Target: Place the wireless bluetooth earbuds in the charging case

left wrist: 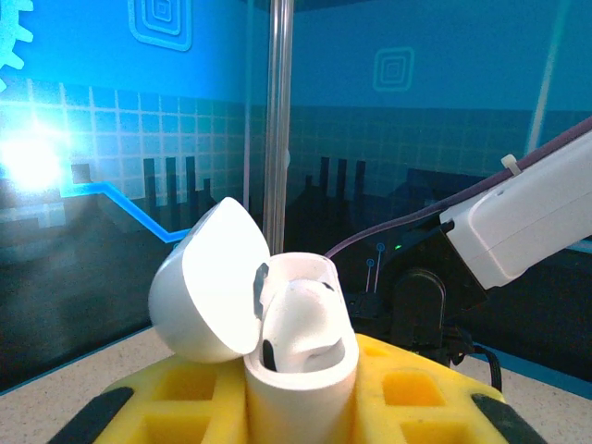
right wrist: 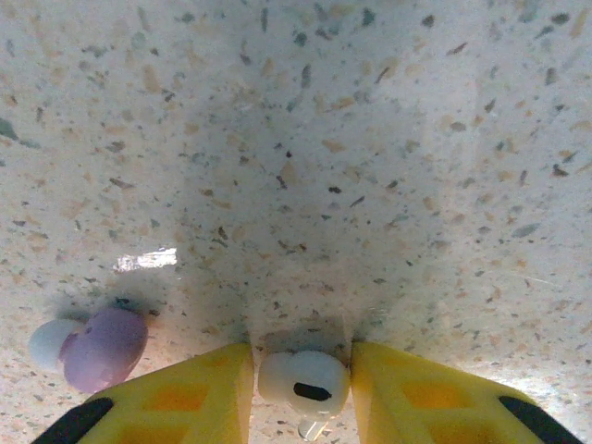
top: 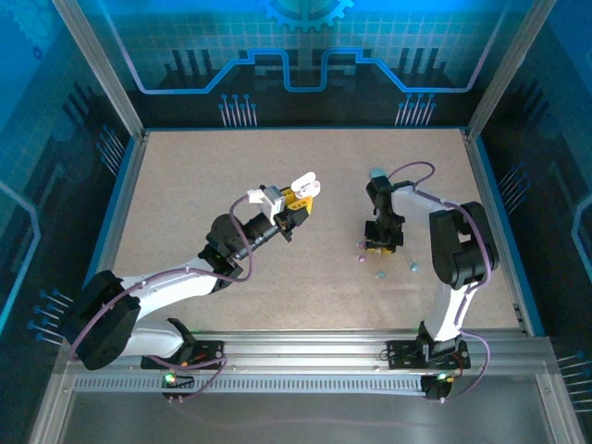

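While keeping clear of counter with sockets up for loading, holding open charging case upright, clamped in left tool. Straddling white earbud on counter with right tool, likely for pickup. Leaving pink-purple earbud loose nearby.

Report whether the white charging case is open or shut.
Open: the charging case has its lid swung back, baring the inside.

Left arm & right arm: white plastic link shells w/ black rounded joint housings. Thin purple cable loops along each. Black base plate at near table edge, green LED lit. Left tool & right tool: blocky yellow fingers w/ square recesses, black corners.
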### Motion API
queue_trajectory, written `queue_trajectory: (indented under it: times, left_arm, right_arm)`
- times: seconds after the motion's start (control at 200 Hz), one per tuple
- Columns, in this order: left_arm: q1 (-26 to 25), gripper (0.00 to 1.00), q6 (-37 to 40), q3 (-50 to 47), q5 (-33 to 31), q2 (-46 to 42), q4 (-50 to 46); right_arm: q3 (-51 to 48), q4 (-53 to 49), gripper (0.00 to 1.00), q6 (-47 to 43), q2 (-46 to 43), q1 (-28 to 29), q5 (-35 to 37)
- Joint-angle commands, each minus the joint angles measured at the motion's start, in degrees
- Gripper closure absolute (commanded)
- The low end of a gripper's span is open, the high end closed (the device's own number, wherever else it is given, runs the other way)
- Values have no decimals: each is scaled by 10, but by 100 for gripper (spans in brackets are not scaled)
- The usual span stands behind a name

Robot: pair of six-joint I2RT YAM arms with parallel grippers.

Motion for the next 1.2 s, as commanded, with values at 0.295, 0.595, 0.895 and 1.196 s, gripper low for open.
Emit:
queue_trajectory:
  times: [0.295,0.595,0.895,1.196]
  left_arm:
    - [4,77,-12,-3,9,-5,19]
    - [4,76,-11,-1,8,-2,16]
    - [4,77,-22,11,19,20,6]
    - [5,76,-49,39,60,51,-8]
  right_arm:
    - [-16,18,69,12,-8,-17,12]
    - [-18,20,72,-9,-30,-16,16]
    - [-33,53,73,-24,-200,10,44]
    - [-14,150,72,-57,-380,99,80]
